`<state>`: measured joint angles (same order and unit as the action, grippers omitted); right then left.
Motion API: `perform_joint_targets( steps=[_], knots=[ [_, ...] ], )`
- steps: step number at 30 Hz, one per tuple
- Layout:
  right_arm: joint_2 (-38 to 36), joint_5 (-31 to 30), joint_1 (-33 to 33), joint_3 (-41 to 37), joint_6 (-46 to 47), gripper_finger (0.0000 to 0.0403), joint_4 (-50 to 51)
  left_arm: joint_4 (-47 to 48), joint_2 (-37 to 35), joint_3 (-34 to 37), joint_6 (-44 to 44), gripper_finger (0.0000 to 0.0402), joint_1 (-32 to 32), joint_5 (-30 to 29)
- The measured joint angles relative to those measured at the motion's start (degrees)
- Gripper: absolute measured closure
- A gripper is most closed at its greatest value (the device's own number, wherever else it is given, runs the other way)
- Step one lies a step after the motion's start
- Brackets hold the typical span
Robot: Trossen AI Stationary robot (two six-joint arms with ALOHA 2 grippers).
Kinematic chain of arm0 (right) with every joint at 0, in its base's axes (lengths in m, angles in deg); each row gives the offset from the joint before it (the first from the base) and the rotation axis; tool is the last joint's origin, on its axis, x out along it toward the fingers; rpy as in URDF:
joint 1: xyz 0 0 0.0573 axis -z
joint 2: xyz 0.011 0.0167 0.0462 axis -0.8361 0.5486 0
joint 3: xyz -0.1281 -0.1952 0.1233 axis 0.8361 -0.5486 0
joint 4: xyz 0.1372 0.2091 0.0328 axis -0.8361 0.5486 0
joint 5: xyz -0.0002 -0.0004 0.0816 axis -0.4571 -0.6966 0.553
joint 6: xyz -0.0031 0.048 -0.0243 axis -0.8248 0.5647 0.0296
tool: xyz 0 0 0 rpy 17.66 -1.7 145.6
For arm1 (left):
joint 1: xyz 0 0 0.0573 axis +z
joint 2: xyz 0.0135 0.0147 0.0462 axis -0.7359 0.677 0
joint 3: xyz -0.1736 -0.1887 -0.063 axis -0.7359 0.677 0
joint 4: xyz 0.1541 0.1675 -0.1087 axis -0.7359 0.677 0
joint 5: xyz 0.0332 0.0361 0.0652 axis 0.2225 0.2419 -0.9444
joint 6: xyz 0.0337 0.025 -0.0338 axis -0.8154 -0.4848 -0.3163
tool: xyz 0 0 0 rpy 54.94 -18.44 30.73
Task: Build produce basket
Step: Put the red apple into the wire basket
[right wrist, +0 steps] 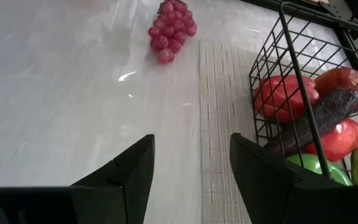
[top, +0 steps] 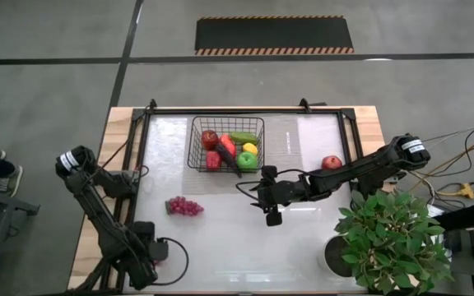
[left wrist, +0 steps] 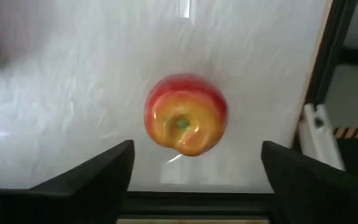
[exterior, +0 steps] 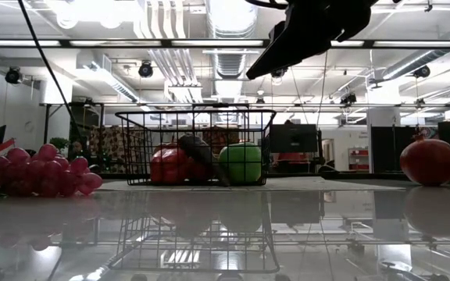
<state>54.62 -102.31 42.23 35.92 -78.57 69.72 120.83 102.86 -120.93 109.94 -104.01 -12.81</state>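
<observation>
Apparently untouched, a red-yellow apple [left wrist: 186, 115] sits on the table below the left gripper's [left wrist: 194, 165] widely spread fingers.

White table top [top: 220, 247] sat in a black frame on a wooden base. Woven grey mat [top: 282, 152] lay at the far centre. Leafy potted plant [top: 389, 238] stood at the near right corner. Hazard-striped black floor mat [top: 274, 35] lay beyond the table.
</observation>
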Motion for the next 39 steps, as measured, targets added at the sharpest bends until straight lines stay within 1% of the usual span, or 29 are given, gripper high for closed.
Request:
perform_joint_targets(
  steps=[2,4,9,14,19,22,28,31,35,39],
  knots=[
    [0.00,0.00,0.00,0.00,-0.01,0.0209,-0.02,-0.52,0.00,1.42,-0.97,0.0054,-0.11,-0.35],
    [0.00,0.02,0.00,0.00,-0.01,0.0209,0.00,-0.61,0.00,2.94,-1.01,0.0048,-0.04,-0.69],
    [0.00,0.00,0.00,0.00,-0.01,0.0209,0.00,-4.50,0.00,6.05,-0.94,0.0046,-0.07,-0.51],
    [0.00,-0.07,0.00,0.00,-0.01,0.0209,0.00,-11.64,-0.02,9.06,-1.02,0.0046,-0.04,-0.33],
    [0.00,-0.17,0.00,0.00,-0.01,0.0209,0.02,-12.91,0.04,10.22,-2.00,0.0046,-0.10,-0.30],
    [0.00,-0.20,0.00,0.00,-0.01,0.0209,0.01,-12.93,0.04,10.11,-2.76,0.0059,-0.11,-0.29],
    [0.00,-0.20,0.00,0.00,-0.01,0.0209,0.00,-12.96,0.07,10.11,-2.69,0.0111,-0.11,-0.27],
    [0.00,-0.20,0.00,0.00,-0.01,0.0209,0.00,-12.99,0.07,10.11,-2.69,0.0131,-0.11,-0.25],
    [0.00,-0.20,0.00,0.00,-0.01,0.0209,0.02,-12.98,0.09,9.84,-2.30,0.0143,-0.11,-0.20],
    [0.00,-0.20,0.00,0.00,-0.01,0.0209,0.62,-11.78,0.13,7.24,-2.34,0.0145,1.12,0.01]
  ],
)
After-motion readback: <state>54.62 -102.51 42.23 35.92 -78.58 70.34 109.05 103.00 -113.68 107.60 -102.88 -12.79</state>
